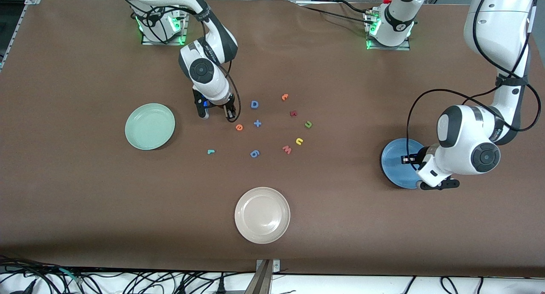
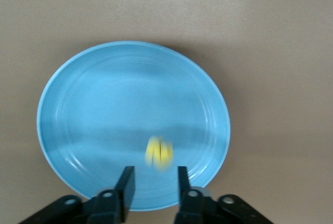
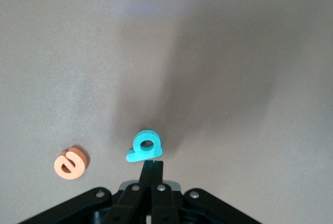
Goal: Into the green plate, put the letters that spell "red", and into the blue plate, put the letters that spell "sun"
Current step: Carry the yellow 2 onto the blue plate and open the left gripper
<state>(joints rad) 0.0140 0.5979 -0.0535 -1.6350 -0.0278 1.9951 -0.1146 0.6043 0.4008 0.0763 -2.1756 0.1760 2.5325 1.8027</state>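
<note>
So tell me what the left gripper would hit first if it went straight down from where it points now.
Probably the blue plate: the left gripper points down over it, with a blurred yellow letter just ahead.

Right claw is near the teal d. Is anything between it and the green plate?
Nothing visible. The right claw is shut near the teal foam letter d, and only bare brown table lies between it and the pale green round plate. The orange foam letter e lies beside the claw, away from that path.
</note>
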